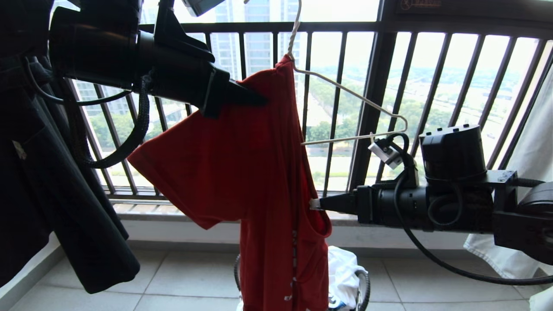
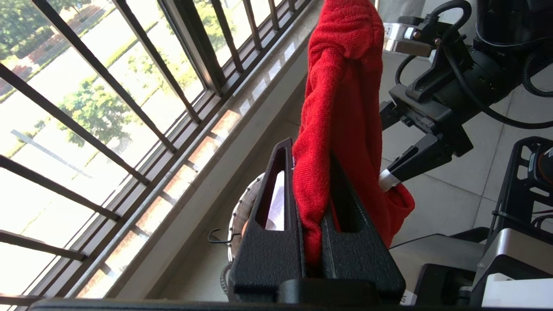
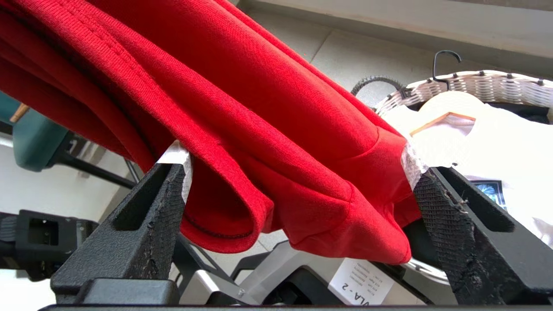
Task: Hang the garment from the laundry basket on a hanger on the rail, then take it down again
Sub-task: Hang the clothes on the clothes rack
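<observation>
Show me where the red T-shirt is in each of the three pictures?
Head view: the red T-shirt hangs in the middle, half on the white wire hanger.
Left wrist view: it runs from the top centre down into the shut left gripper.
Right wrist view: it drapes across the top, sagging between the open right gripper fingers.
Shared landmark: the laundry basket below it.

Garment (image 1: 242,172) hangs on hanger (image 1: 345,93), above laundry basket (image 1: 363,285).
</observation>
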You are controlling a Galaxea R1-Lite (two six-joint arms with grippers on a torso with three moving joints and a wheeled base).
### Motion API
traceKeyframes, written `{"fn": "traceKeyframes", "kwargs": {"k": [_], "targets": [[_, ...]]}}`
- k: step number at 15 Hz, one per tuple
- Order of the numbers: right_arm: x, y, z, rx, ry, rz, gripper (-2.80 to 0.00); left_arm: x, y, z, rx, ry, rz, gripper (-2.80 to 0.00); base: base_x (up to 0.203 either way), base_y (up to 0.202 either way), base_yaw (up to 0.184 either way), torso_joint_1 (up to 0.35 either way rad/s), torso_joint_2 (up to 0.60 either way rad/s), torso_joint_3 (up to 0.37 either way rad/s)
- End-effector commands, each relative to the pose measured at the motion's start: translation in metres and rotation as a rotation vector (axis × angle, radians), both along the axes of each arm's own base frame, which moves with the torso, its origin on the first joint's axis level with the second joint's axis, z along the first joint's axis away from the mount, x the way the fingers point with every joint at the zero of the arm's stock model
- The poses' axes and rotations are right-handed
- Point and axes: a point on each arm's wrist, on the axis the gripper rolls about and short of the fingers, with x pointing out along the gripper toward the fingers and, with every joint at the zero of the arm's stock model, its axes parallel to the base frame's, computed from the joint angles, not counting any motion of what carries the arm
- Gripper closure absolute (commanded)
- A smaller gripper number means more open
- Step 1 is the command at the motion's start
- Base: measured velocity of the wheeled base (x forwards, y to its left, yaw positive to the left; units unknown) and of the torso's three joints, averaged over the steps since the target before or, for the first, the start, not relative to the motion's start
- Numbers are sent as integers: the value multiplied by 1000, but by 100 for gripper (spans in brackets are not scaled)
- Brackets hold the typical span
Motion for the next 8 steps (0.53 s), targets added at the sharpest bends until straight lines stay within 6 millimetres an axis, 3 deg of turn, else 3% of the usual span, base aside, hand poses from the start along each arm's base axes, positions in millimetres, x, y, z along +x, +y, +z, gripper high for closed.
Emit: {"fn": "traceKeyframes", "kwargs": {"k": [1, 3, 4, 8], "targets": [[7, 4, -3, -4, 7, -1, -280, -1, 0, 1, 0, -2, -3, 0, 0, 0, 0, 0, 0, 0], [7, 6, -5, -7, 9, 4, -280, -1, 0, 1, 0, -2, -4, 0, 0, 0, 0, 0, 0, 0], [7, 7, -6, -11, 9, 11, 0, -1, 0, 1, 1, -2, -2, 0, 0, 0, 0, 0, 0, 0], [5, 12, -4, -8, 2, 30, 0, -3, 1, 2, -4, -2, -2, 0, 0, 0, 0, 0, 0, 0]]}}
